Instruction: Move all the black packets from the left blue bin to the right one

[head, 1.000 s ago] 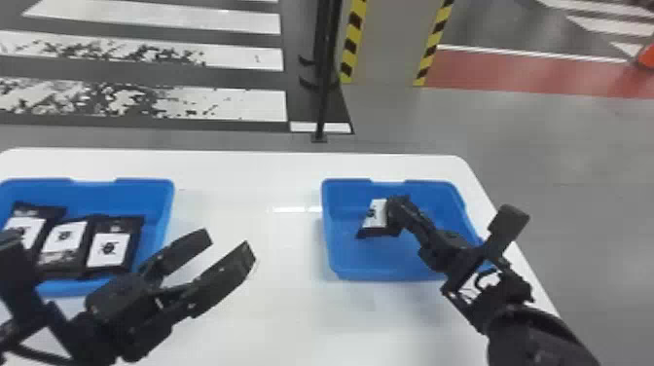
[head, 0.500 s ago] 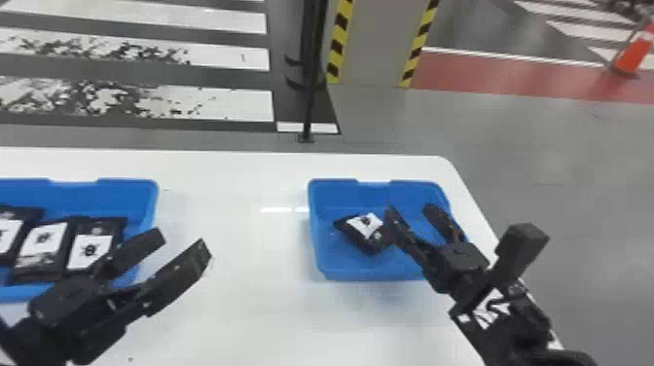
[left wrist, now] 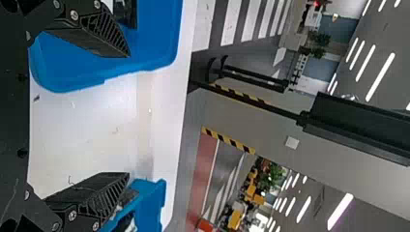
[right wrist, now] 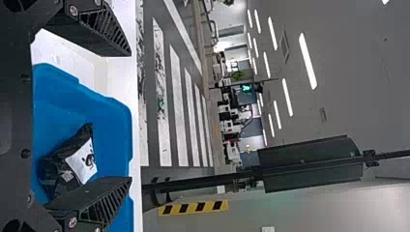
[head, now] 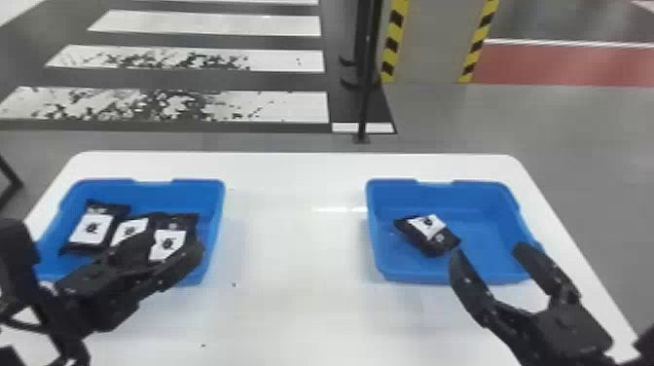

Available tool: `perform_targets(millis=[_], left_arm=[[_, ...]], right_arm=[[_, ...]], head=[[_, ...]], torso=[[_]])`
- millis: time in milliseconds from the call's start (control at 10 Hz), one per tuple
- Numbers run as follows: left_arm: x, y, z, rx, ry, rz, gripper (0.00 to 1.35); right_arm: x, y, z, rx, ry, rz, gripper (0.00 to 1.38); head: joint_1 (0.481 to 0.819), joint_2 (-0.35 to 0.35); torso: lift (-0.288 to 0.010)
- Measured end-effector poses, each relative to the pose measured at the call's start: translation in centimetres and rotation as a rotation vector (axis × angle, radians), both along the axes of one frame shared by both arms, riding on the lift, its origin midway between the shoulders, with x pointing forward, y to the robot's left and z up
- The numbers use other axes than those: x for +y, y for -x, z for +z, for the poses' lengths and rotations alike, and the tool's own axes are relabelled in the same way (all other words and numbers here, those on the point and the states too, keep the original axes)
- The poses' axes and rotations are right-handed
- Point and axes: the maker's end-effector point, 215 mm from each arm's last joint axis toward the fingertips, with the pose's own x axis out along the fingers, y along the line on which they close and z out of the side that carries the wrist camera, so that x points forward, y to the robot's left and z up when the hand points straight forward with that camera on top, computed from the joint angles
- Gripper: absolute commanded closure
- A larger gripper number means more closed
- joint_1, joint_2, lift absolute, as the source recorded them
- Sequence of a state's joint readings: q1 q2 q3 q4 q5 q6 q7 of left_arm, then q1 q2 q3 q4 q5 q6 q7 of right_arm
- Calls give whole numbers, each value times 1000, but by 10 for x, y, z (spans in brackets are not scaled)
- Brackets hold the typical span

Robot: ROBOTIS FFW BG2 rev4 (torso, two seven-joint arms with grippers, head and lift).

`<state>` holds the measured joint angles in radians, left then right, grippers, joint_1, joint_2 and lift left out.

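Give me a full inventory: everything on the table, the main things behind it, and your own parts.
Table: one, white, centre
Left blue bin: one, blue, table's left
Right blue bin: one, blue, table's right
Black packets: three in left bin
Black packet: one in right bin
Slim pole: one, black, beyond table
Striped bands: two, yellow-black, beyond table
End effectors: two, black; left and right, at their bins
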<state>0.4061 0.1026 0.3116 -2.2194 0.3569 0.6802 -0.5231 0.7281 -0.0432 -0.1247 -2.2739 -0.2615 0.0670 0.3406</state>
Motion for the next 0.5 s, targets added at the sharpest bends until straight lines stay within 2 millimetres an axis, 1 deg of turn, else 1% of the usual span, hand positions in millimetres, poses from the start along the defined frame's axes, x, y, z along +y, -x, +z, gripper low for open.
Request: perform_targets(millis=[100, 200, 300, 400, 500], left_arm=[[24, -13, -12, 28, -43, 50, 170], [42, -28, -24, 65, -75, 85, 170], [56, -41, -37, 108, -95, 110, 170], [68, -51, -47, 150, -120, 135, 170], [76, -59, -56, 190, -143, 155, 170]], right_arm=[[8, 12, 1, 13, -23, 11, 116], [14, 21, 2, 24, -42, 21, 116], [20, 28, 4, 31, -55, 29, 116], [23, 33, 4, 38, -65, 35, 116], [25, 35, 3, 43, -72, 38, 116]], head=[[695, 75], [695, 119], [695, 147], [695, 160], [695, 178]], torso=[[-140], [-140], [-140], [-140], [-140]])
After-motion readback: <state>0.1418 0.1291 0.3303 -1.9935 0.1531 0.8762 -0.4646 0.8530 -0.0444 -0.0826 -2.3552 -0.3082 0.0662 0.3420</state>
